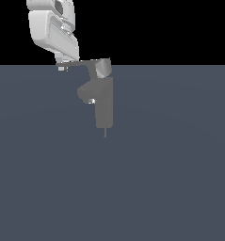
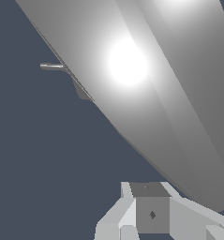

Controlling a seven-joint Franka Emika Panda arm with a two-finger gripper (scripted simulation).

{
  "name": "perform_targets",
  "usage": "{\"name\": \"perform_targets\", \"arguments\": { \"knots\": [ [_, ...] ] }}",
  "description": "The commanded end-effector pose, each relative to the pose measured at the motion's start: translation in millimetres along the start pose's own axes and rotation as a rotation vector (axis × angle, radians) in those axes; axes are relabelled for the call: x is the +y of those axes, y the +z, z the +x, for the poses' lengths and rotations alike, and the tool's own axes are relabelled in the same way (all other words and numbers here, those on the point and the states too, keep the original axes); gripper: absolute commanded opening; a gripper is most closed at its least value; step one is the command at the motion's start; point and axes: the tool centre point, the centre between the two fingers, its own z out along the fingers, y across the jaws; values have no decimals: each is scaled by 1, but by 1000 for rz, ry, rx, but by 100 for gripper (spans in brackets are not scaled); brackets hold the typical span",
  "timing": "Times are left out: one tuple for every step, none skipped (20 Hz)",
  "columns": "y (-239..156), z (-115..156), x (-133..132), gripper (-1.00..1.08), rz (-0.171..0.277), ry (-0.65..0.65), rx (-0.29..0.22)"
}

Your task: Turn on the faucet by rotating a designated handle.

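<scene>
The faucet [image 1: 105, 107] is a grey upright column with a stubby spout [image 1: 87, 92] on the exterior view's left. On top sits a blocky hub [image 1: 103, 68]. From it the handle [image 1: 81, 63], a thin flat blade, reaches level toward the exterior view's left. My white gripper [image 1: 62, 67] comes down from above and meets the blade's tip. In the wrist view the handle [image 2: 146, 84] fills most of the picture as a bright grey slab. My fingers [image 2: 151, 214] sit close under it, bunched together with no gap and nothing clamped between them.
The faucet stands on a flat blue-grey floor [image 1: 170, 169] that runs out on all sides. A thin stem [image 1: 105, 132] pokes from under the column. The arm's white wrist [image 1: 52, 28] hangs above the handle's tip.
</scene>
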Motion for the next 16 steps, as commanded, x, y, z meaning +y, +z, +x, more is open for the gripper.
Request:
{"name": "perform_targets", "arguments": {
  "knots": [
    [-3, -5, 12, -100, 1, -8, 0],
    [-3, -5, 12, -100, 1, -8, 0],
    [1, 0, 5, -100, -1, 0, 1],
    [1, 2, 8, -100, -1, 0, 1],
    [1, 4, 10, -100, -1, 0, 1],
    [0, 6, 12, -100, -1, 0, 1],
    [0, 8, 15, -100, -1, 0, 1],
    [0, 10, 17, -100, -1, 0, 1],
    [0, 12, 20, -100, -1, -1, 1],
    [0, 14, 22, -100, -1, -1, 1],
    [0, 16, 24, -100, -1, -2, 1],
    [0, 18, 27, -100, -1, -2, 1],
    [0, 20, 29, -100, -1, -2, 1],
    [0, 22, 32, -100, 0, -2, 1],
    [0, 24, 34, -100, 0, -2, 1],
    [0, 26, 37, -100, 0, -2, 1]
  ]
}}
